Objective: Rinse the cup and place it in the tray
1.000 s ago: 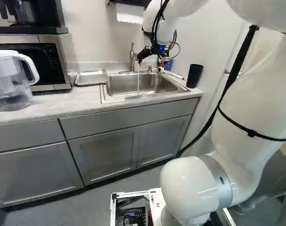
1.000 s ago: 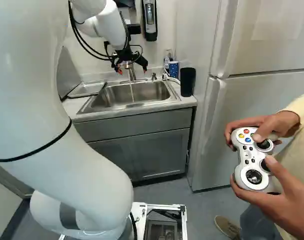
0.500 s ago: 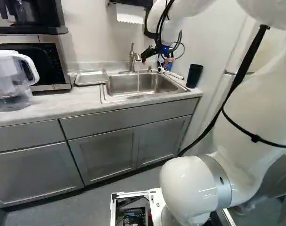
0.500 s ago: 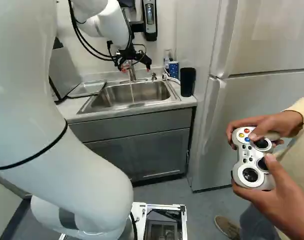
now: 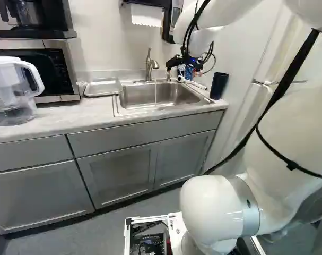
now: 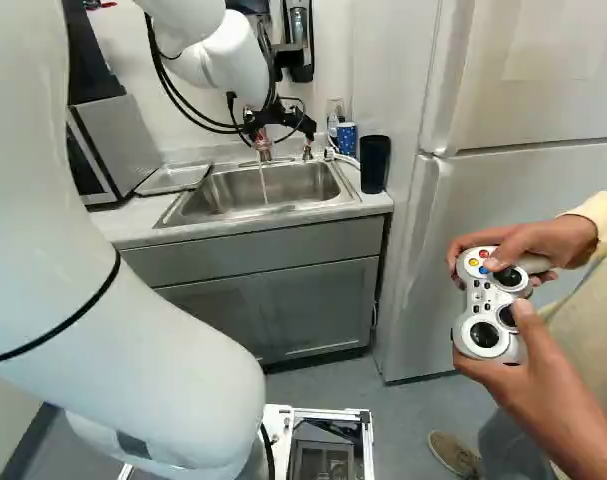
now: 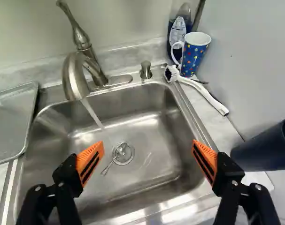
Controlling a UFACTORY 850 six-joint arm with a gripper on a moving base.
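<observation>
Fingers spread and empty, the gripper (image 7: 148, 144) swings right over the sink (image 7: 156, 117), closer to the far-right polka-dot mug (image 7: 194, 56). Water (image 7: 94, 114) runs from the faucet (image 7: 74, 77), ready for rinsing.

Legible text: none, from where I stand. Dark bottle (image 7: 186, 11): white label (image 7: 178, 31) bears print, too small to read. Black panel of the microwave (image 5: 59, 65): faint marks, unreadable. Handheld controller (image 6: 490, 305): coloured buttons; any lettering too small to make out.
</observation>
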